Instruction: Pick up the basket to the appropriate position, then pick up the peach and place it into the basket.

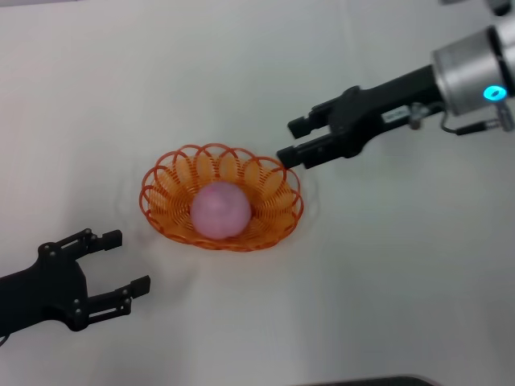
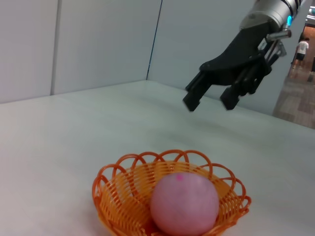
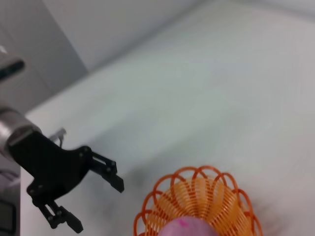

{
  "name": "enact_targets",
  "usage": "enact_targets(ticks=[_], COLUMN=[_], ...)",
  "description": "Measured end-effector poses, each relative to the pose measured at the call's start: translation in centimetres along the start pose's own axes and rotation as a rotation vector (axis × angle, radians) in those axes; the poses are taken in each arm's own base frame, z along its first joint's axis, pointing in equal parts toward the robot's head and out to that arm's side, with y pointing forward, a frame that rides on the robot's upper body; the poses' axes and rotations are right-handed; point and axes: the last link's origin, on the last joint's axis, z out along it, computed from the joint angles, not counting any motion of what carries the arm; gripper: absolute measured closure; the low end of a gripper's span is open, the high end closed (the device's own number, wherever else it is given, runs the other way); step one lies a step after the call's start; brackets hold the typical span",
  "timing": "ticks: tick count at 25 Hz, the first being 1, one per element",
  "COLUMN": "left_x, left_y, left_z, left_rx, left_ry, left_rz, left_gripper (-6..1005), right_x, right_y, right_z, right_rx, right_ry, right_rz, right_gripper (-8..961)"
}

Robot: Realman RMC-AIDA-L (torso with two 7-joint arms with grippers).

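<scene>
Left gripper [image 1: 118,261] sits low and to the left of the basket [image 1: 165,181], apart from it, fingers spread wide w/ nothing between them; looks idle.

Basket next: shallow orange wire-loop oval resting on the white table [image 1: 80,96]; scalloped rim, open weave. Probably very light and a bit springy; thin loops could flex or snag a fingertip, so best hold is a pinch on the rim, one finger inside, one outside; likely to skid on the smooth top if nudged instead of gripped.

Peach [image 1: 220,210] lies inside the basket, roughly centre, filling much of the bowl and standing above the rim; small pink-red mark on top shows in the left wrist view. Looks soft and round, prob. light; would roll w/o the basket wall; take it across its widest part w/ gentle squeeze, not at the top.

Right gripper [image 1: 296,141] is just beside the basket's right rim, raised above table level per the left wrist view, fingers parted and empty, not touching rim.

Judgement: peach is in, placing looks done.
</scene>
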Motion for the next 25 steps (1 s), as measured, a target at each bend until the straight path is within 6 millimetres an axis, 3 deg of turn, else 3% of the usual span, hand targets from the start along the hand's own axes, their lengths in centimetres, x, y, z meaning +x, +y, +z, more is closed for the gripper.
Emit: enact_targets(ticks=[9,15,20,25], left_x=[0.1,0.1,0.0,-0.3], left_y=[0.0,0.1,0.2,0.5], left_z=[-0.1,0.0,-0.1,0.0], left_rx=[0.003,0.0,0.0,-0.006], left_ry=[0.01,0.015,0.014,0.014], left_rz=[-0.012,-0.017,-0.024,-0.038], left_gripper=[171,171,171,171], right_x=[6.6,11.5,14.4,16.0], right_y=[0.9,1.8,2.5,2.7], right_z=[-3.6,-3.9,-3.5,-3.4], right_rx=[0.057,0.122,0.172,0.223], right_ry=[-0.319,-0.402,-0.433,-0.444], right_rz=[-0.112,-0.115,-0.134,-0.122], right_gripper=[269,270,270,151])
